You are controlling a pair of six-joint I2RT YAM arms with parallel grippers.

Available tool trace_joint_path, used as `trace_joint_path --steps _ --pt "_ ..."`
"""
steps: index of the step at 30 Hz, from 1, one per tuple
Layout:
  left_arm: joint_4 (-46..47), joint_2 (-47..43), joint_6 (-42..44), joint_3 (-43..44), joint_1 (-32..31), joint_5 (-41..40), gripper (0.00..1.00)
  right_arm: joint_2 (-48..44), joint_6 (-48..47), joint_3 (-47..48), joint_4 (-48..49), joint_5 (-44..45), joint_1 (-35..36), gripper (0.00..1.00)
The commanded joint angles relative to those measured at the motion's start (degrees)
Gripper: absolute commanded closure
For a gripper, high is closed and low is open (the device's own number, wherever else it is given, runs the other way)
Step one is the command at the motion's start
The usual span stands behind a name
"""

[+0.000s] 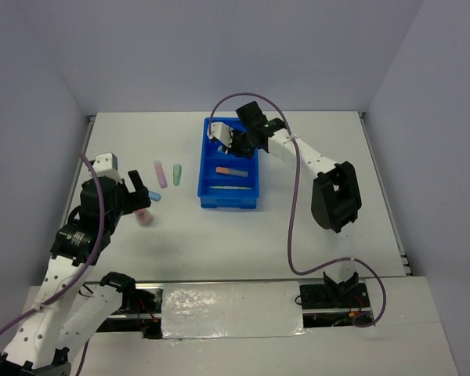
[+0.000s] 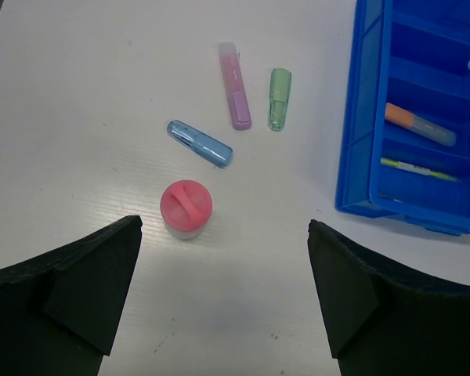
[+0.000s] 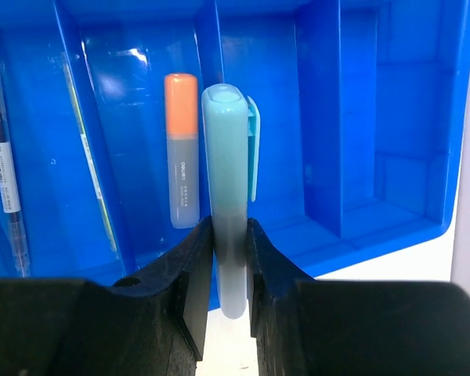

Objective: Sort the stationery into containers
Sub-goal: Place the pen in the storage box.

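Right claw [image 3: 229, 235] is clamped on a pale teal marker [image 3: 225, 157], gripping it by the lower end with the capped end and clip pointing away. It's up over the blue tray [image 1: 229, 200], towards the upper end of it in the overhead shot. From the right wrist camera the marker lines up with the divider wall right beside the compartment that has the orange-and-grey marker [image 3: 182, 149] lying in it, so it's held above the tray and I honestly can't tell which slot it's over. Left of the orange one there's a thin yellow stick [image 3: 90, 172], and at the far left edge of that view a grey pen [image 3: 6, 180]. Whether those two share a slot I can't make out. Over on the left side of the white desk [image 1: 141, 141], the left claw [image 2: 224, 235] is wide apart with nothing in it, hovering high above a stubby pink piece with a round cap [image 2: 186, 207] that stands upright and sits a bit left of the middle of the gap. Just past that lies a blue marker [image 2: 200, 143] at a slant, and further up the frame a pink marker [image 2: 235, 86] and a green one [image 2: 279, 99] lie side by side, close but not touching, all of them on the desk left of the tray.
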Motion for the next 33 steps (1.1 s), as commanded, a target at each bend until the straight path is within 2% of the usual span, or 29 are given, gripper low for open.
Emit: trace_joint_path --steps 1,5,6,8,9,12,13,14,15,19,22,26,27,29,30,33 --pt "2.6 -0.5 0.6 0.0 0.8 1.2 0.01 -0.3 -0.7 -0.6 3.1 -1.4 0.8 0.92" --pt "3.0 -0.1 0.1 0.4 1.9 1.7 0.01 1.8 0.4 1.2 2.6 -0.8 0.8 0.81" --pt "3.0 0.2 -0.1 0.7 2.3 1.9 0.01 2.1 0.9 2.5 2.2 -0.8 1.0 0.74" --pt "2.6 0.9 -1.1 2.3 2.7 1.5 0.01 2.3 1.3 3.1 1.6 -1.3 1.0 0.7" --pt "2.6 1.8 -1.7 3.3 2.7 1.3 0.01 2.2 1.6 3.1 1.6 -1.5 1.2 0.64" --pt "0.9 6.1 -2.6 9.1 2.6 -0.8 0.01 1.1 1.6 2.4 1.7 -2.0 1.2 0.6" --pt "0.3 7.5 -2.9 12.4 2.6 -1.2 0.01 0.7 1.5 1.9 2.3 -2.0 1.2 0.48" --pt "-0.3 8.7 -3.2 13.9 2.6 -1.6 0.01 0.2 1.5 1.3 2.6 -1.9 1.2 0.11" --pt "-0.5 11.1 -3.7 15.3 2.7 -1.9 0.01 0.0 1.3 1.2 2.5 -2.0 1.1 0.01" --pt "-0.3 17.2 -6.5 22.2 2.7 -1.1 0.01 -2.3 3.3 1.2 4.0 -1.6 1.1 0.0" --pt "-1.4 25.0 -8.5 29.2 2.8 0.2 0.01 -8.5 8.6 -2.4 11.8 0.2 0.9 0.0" --pt "-4.0 37.3 -9.5 37.9 3.9 0.7 0.01 -20.0 23.4 -12.4 23.8 2.0 0.4 0.0" --pt "-4.5 42.1 -10.3 39.4 4.4 0.5 0.01 -22.4 26.7 -15.2 29.9 4.2 0.3 0.0" --pt "-5.6 48.8 -13.2 44.1 6.2 -0.7 0.01 -31.5 36.0 -23.4 37.1 6.4 0.1 0.0" --pt "-6.2 51.1 -14.2 45.2 6.5 -0.9 0.01 -33.5 41.0 -28.3 38.1 6.7 0.1 0.0" --pt "-7.0 60.0 -14.3 50.6 7.7 0.4 0.02 -40.2 46.1 -33.5 38.7 5.3 0.1 0.0"
